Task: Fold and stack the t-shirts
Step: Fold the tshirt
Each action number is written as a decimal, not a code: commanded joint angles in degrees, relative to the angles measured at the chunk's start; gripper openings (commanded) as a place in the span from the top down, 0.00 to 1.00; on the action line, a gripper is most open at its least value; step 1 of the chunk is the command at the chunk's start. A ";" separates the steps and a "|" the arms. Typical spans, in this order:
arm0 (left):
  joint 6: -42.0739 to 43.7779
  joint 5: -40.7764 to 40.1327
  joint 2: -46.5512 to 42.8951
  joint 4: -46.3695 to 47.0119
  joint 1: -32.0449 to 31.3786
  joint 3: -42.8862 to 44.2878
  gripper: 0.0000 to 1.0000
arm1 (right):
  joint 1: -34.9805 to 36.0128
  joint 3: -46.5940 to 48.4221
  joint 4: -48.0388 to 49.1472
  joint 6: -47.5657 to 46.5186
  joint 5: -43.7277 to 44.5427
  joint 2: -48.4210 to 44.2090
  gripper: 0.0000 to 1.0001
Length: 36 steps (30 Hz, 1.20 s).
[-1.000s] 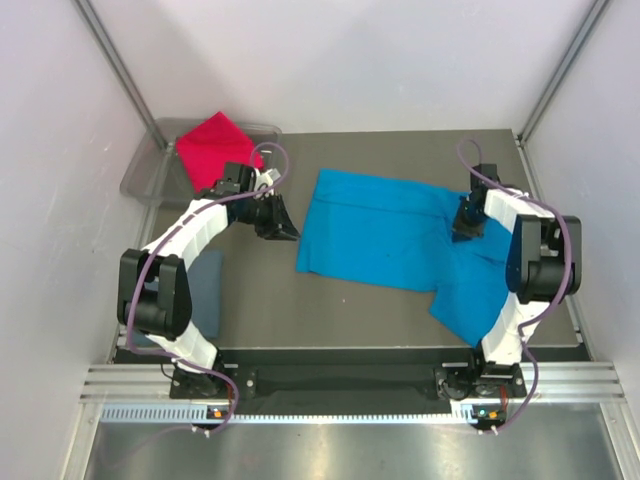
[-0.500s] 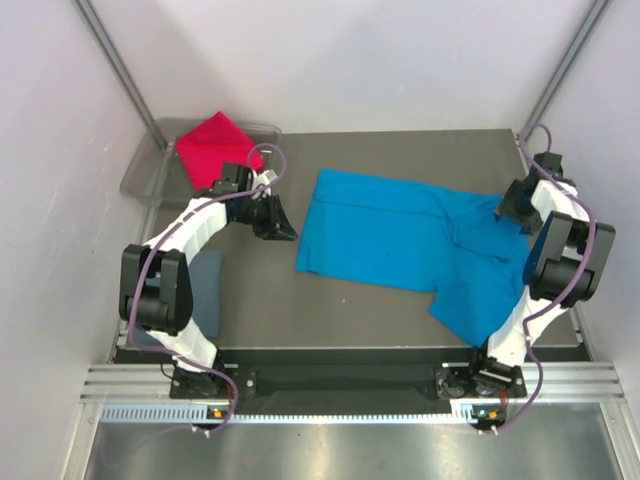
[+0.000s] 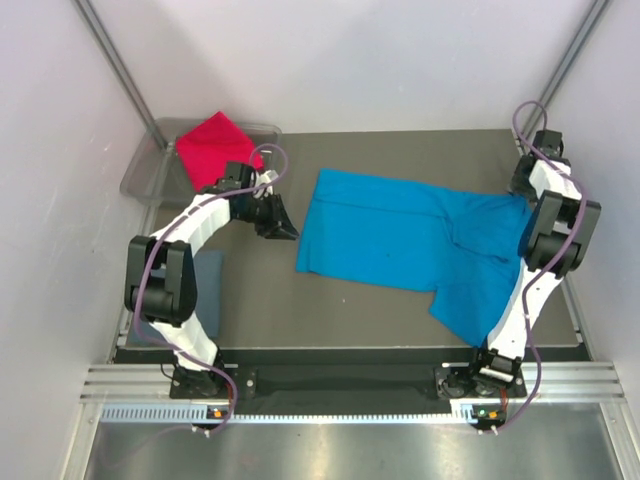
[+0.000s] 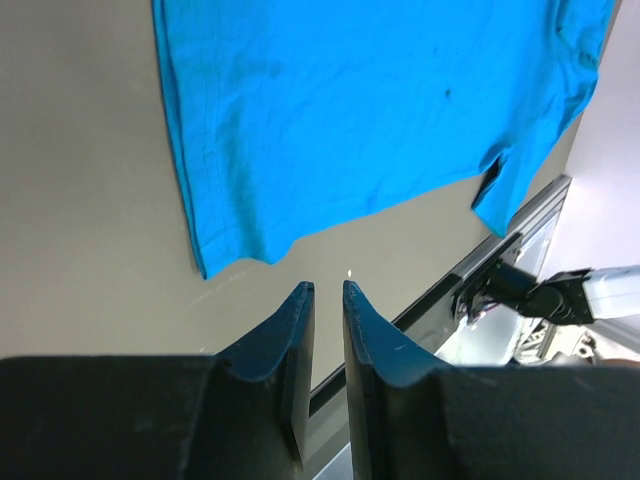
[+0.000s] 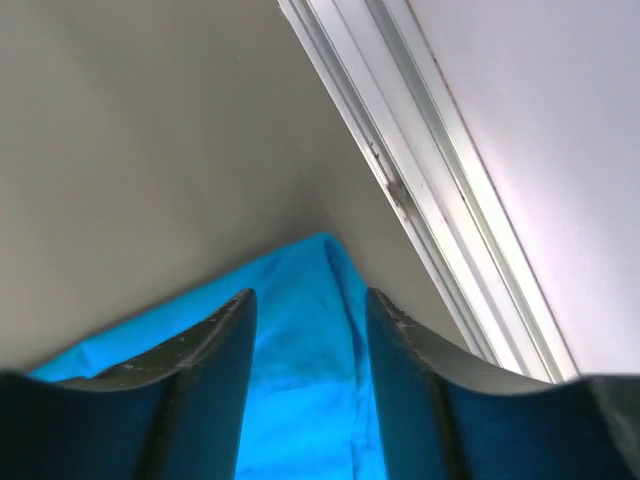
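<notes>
The turquoise t-shirt (image 3: 410,240) lies spread flat across the middle and right of the table, one part trailing toward the near right. My right gripper (image 3: 523,186) hovers at its far right corner, open; that corner (image 5: 300,340) shows between the two fingers without being pinched. My left gripper (image 3: 280,222) hangs just left of the shirt's left hem (image 4: 360,110), its fingers (image 4: 300,320) a narrow gap apart with nothing in them. The red t-shirt (image 3: 214,148) lies folded in the tray. The slate grey-blue t-shirt (image 3: 207,285) lies by the left arm, partly hidden by it.
A clear grey plastic tray (image 3: 143,172) stands at the back left corner. A metal frame rail (image 5: 420,190) runs along the table's right edge, close to my right gripper. White walls close in both sides.
My right gripper pulled the shirt's cloth out to the far right corner, then opened and let it go. The left arm has stayed put.
</notes>
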 commanded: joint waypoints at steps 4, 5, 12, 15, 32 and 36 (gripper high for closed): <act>-2.28 0.12 2.11 3.55 0.22 4.25 0.78 | -0.42 5.53 -0.16 -2.81 1.82 2.74 0.56; -2.55 -0.15 1.94 3.90 0.22 4.25 0.77 | -0.42 5.27 -0.08 -2.64 2.09 2.91 0.55; -3.25 -0.68 1.59 4.16 0.22 3.28 0.77 | -0.86 6.32 -1.31 -4.48 3.23 5.55 0.50; -3.51 -0.59 2.02 4.08 0.22 3.55 0.78 | -1.47 7.20 -1.57 -4.83 2.01 6.69 0.51; -4.13 -1.91 9.49 -1.36 0.22 18.03 0.79 | -0.42 20.99 -1.04 1.49 -0.54 12.49 0.89; -3.16 -4.54 9.15 -4.10 0.22 19.63 0.80 | 0.19 21.35 -1.92 3.60 -0.55 12.23 0.77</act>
